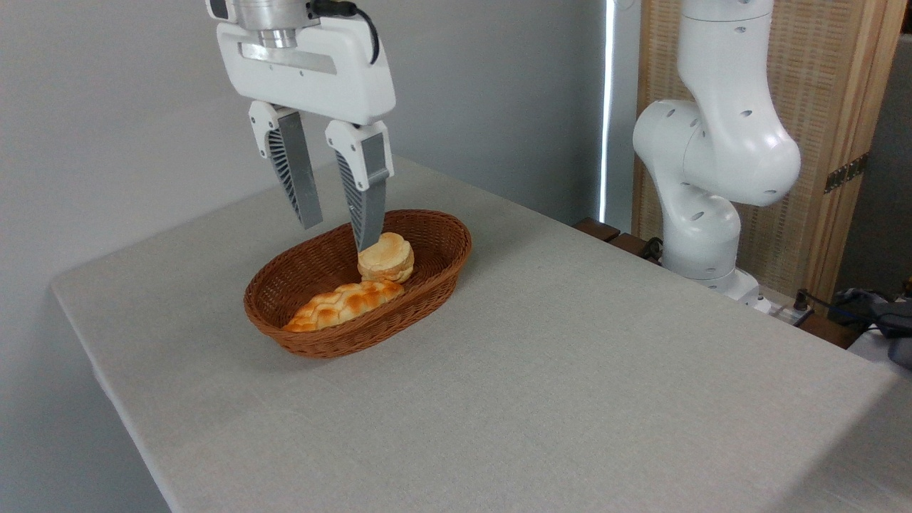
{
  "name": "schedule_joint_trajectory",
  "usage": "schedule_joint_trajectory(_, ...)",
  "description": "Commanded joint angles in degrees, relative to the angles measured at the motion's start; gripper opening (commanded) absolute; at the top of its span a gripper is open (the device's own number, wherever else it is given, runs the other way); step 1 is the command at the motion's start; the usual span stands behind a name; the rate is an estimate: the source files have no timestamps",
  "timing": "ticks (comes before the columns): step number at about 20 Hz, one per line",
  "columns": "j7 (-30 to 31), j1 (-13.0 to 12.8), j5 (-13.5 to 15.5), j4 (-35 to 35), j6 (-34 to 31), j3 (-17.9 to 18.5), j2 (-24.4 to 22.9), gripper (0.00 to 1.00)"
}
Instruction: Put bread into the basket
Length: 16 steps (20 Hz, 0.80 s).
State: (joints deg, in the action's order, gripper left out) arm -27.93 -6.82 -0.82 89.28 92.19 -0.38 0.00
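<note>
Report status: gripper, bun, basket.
Gripper open, empty, above basket. Bun inside it, beside braided loaf. Nothing in the way.

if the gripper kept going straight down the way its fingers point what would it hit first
Probably the floor of the wicker basket, just left of the round bun. The open gripper points down into it; its right fingertip may graze the bun, but depth is unclear.

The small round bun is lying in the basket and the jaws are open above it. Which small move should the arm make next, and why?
Probably lift the gripper straight up. The bun already sits inside the basket, beside the braided loaf, and the jaws stand open holding nothing, so only a clear retreat seems left.
</note>
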Motion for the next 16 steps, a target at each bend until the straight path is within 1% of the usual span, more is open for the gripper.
schedule_joint_trajectory(1,-4.83,0.75,-0.24,-0.16,-3.15,-0.49,-0.79,1.0)
schedule_joint_trajectory(3,-7.48,0.75,-0.15,-0.24,-4.47,-0.5,-0.79,1.0)
schedule_joint_trajectory(6,-7.75,0.75,1.16,-0.25,-4.47,-0.32,-0.79,1.0)
schedule_joint_trajectory(8,-10.11,0.75,2.39,-0.16,-4.56,-0.23,-0.7,1.0)
schedule_joint_trajectory(9,-11.08,0.75,2.4,-0.16,-4.56,-0.23,-0.7,1.0)
schedule_joint_trajectory(11,-10.66,0.75,2.75,-0.16,-4.47,-0.15,-0.62,1.0)
schedule_joint_trajectory(13,-10.39,0.84,4.5,-0.24,-4.47,0.12,-0.7,1.0)
schedule_joint_trajectory(14,-10.3,0.84,5.46,-0.25,-4.47,0.9,-0.79,1.0)
schedule_joint_trajectory(16,-10.21,0.84,6.0,-0.25,-4.38,1.09,-0.79,1.0)
